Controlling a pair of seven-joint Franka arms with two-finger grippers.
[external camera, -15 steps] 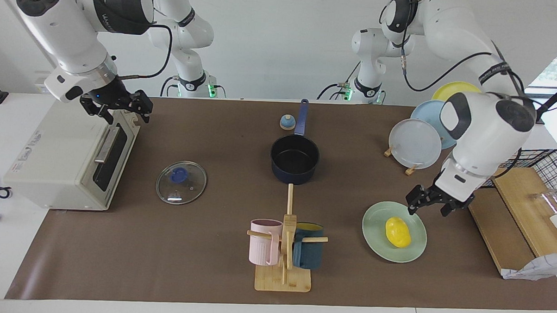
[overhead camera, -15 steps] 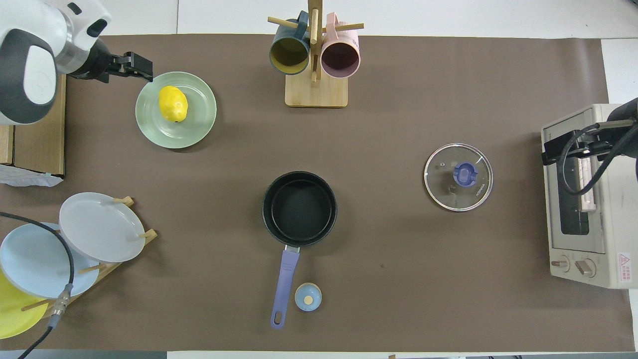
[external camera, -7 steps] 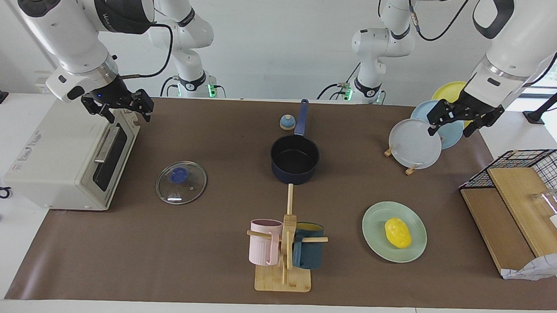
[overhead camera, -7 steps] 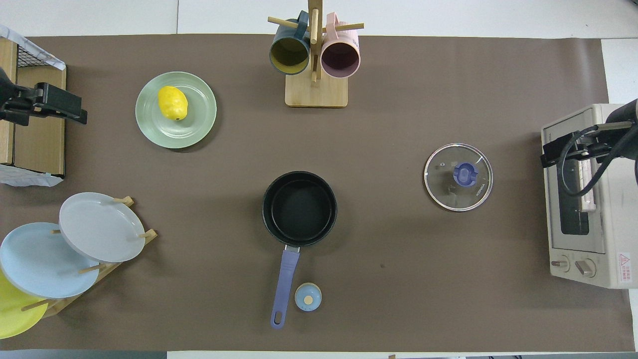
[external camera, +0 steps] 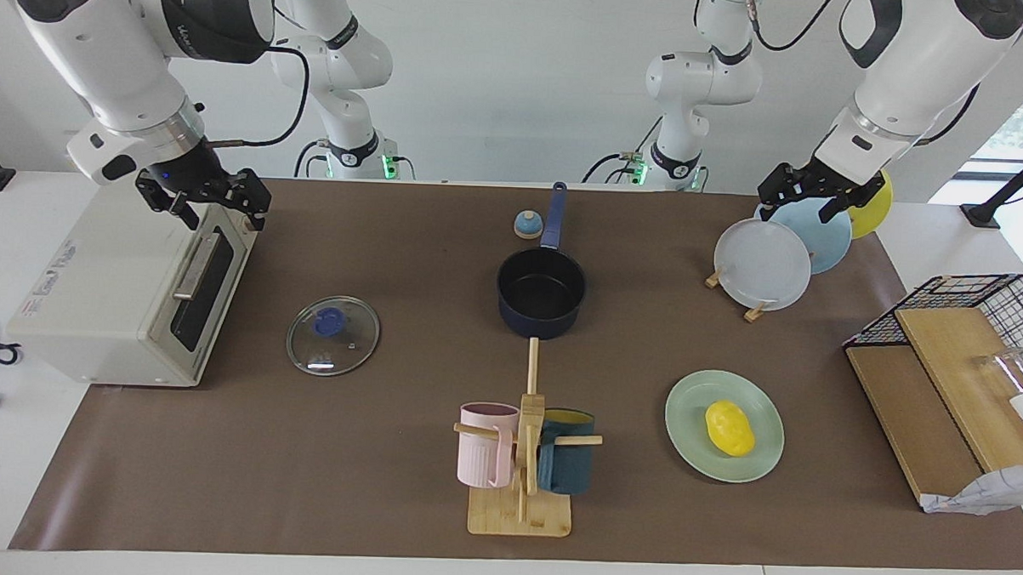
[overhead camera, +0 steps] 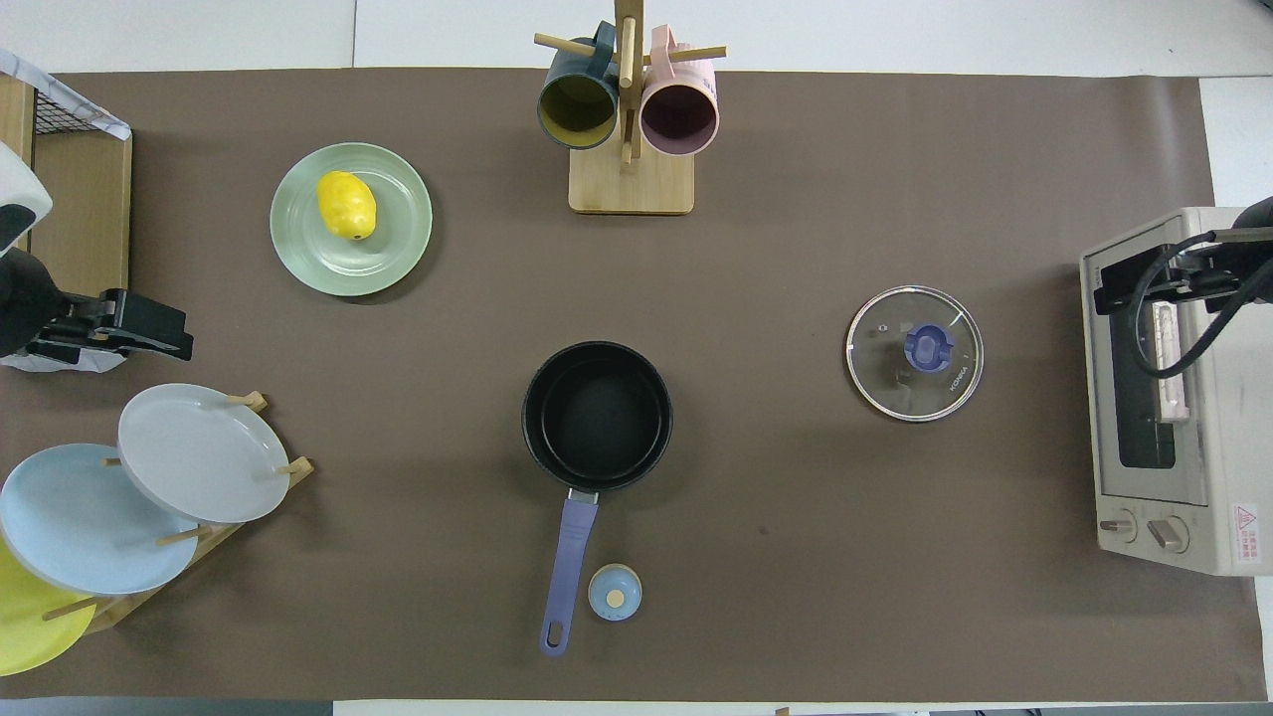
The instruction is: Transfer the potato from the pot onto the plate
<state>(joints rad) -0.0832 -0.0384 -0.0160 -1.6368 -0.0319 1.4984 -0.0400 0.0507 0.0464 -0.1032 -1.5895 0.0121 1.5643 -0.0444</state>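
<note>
Brown mat, mint plate [external camera: 761,458]: potato [external camera: 729,428] lengthwise toward the robots, slightly slanted.

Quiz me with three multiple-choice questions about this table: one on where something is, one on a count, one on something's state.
1. Where is the potato?
A. in the pot
B. on the mint-green plate
C. in a claw

2. How many mugs hang on the wooden mug tree?
A. one
B. two
C. four

3. What state is the pot in?
A. empty, lid off
B. covered
C. tipped over

Answers: 1 B, it lies on the plate. 2 B, one pink, one dark blue. 3 A, its black inside is bare and the glass lid lies beside it.
</note>
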